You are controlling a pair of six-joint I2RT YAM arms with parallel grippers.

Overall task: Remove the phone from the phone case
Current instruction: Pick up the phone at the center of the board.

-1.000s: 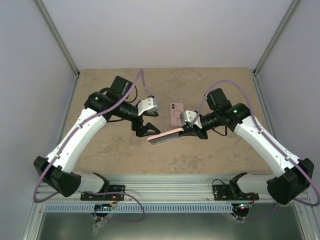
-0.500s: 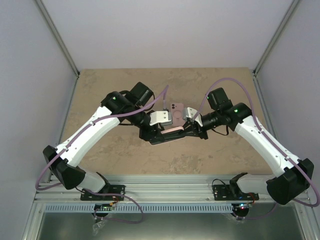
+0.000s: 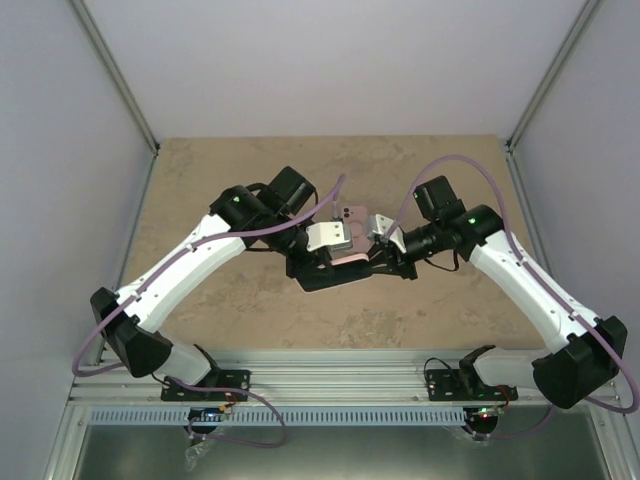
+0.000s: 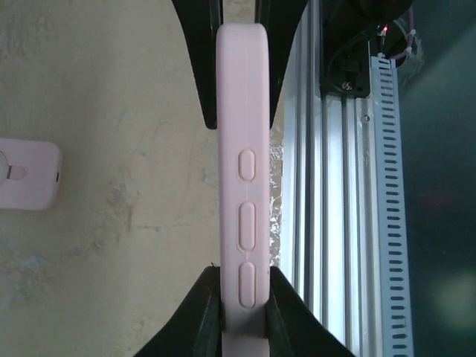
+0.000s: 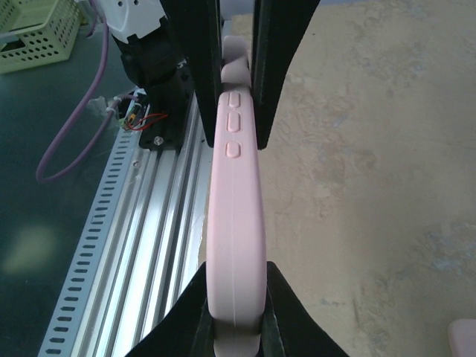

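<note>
Both hands are on it! The pink phone case (image 4: 242, 186) hangs edge-on above the middle of the worktop (image 3: 420, 310). The left hand (image 4: 242, 316) is clamped on its left end and the right hand (image 5: 236, 316) on its right, each pinching the flat faces. From this side I can't tell whether the phone sits inside. My read: squeezing both faces locks the two together, so one hand should regrip the rim alone and peel a corner. A small pink item (image 4: 26, 175) lies on the far side.
</note>
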